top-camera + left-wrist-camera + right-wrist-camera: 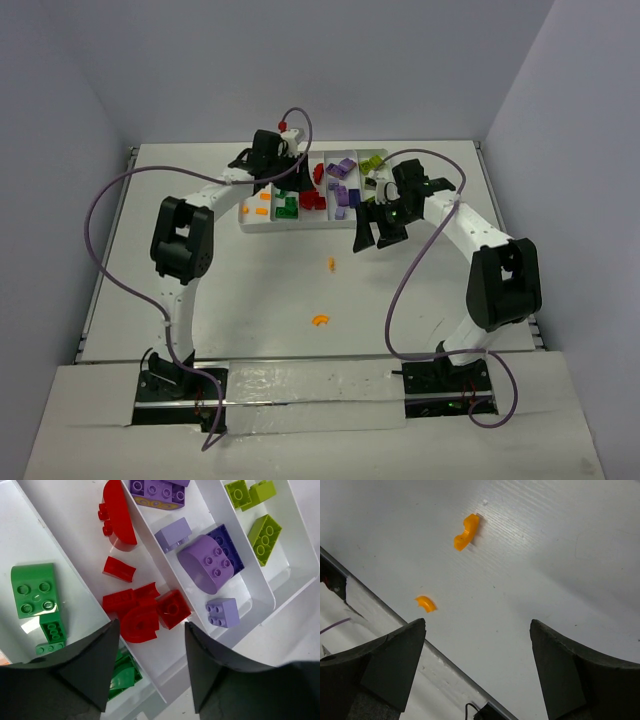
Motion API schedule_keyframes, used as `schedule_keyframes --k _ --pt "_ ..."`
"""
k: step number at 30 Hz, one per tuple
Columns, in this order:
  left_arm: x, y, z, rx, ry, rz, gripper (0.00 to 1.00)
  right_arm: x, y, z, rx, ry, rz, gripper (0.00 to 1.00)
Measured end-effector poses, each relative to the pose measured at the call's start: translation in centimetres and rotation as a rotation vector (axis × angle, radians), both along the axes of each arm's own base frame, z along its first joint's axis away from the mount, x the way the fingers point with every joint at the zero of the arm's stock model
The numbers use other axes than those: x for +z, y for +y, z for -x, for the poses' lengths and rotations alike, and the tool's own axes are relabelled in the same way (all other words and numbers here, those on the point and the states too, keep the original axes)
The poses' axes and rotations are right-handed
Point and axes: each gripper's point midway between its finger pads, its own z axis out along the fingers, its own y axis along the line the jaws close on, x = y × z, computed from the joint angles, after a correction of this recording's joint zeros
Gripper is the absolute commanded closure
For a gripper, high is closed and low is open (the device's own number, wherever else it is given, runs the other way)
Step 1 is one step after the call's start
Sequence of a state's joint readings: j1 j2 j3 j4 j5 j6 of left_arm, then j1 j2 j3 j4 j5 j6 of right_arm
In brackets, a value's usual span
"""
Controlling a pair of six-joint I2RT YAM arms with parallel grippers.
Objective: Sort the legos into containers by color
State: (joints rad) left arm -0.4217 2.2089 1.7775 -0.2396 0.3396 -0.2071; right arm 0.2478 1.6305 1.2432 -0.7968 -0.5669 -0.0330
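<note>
Both grippers are spread and hold nothing. The left gripper [151, 625] hangs over the tray [300, 545], above its red compartment; the right gripper [477, 625] hangs over the bare table [545, 555]. Two orange bricks lie loose on the table, well apart from the tray: a curved one [466, 531] and a smaller arch [425, 603]. In the tray, the left wrist view shows four green bricks [35, 590], one of them half hidden under a finger. Beside them are five or six red bricks [120, 510], the cluster being too tight to count surely. Next come six purple bricks [202, 562], light and dark, then three lime bricks [264, 537], each colour in its own compartment. From above, about three orange specks [263, 211] sit in the tray's left end.
</note>
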Motion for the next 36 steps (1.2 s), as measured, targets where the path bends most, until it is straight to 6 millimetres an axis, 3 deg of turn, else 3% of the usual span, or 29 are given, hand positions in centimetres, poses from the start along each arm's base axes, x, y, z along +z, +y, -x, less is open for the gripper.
schedule_keyframes --k 4,5,8,11,14,17,20,24,27,36 --pt "0.8 0.0 0.7 -0.032 0.000 0.004 0.35 -0.1 -0.3 -0.1 -0.010 -0.004 0.019 0.06" --pt "1.1 0.2 1.3 -0.043 0.002 0.002 0.35 -0.2 -0.5 -0.2 -0.015 -0.007 0.027 0.01" --pt "2.8 0.8 4.2 -0.064 0.001 -0.012 0.36 -0.2 -1.3 -0.6 -0.048 -0.020 0.058 0.00" --pt "4.5 0.4 9.9 -0.112 0.008 -0.041 0.35 -0.1 -3.1 -1.3 -0.117 -0.037 0.107 0.00" --pt "5.2 -1.9 16.4 -0.193 0.009 -0.070 0.34 -0.3 -5.2 -2.1 -0.200 -0.032 0.138 0.00" --pt "3.2 -4.6 21.8 -0.274 0.062 -0.121 0.34 -0.5 -7.3 -2.7 -0.281 -0.024 0.162 0.00" --pt "-0.1 -5.2 25.1 -0.303 0.151 -0.194 0.33 -0.6 -8.7 -3.1 -0.332 -0.019 0.180 0.00" --pt "-3.9 -4.3 25.4 -0.228 0.216 -0.297 0.33 -0.6 -8.8 -3.1 -0.343 -0.016 0.184 0.00" --pt "-5.5 -4.2 25.1 -0.174 0.230 -0.359 0.34 -0.6 -8.8 -3.1 -0.344 -0.016 0.183 0.00" --pt "-6.4 -5.9 23.0 -0.089 0.195 -0.397 0.40 -0.6 -8.6 -3.1 -0.341 -0.013 0.172 0.00"
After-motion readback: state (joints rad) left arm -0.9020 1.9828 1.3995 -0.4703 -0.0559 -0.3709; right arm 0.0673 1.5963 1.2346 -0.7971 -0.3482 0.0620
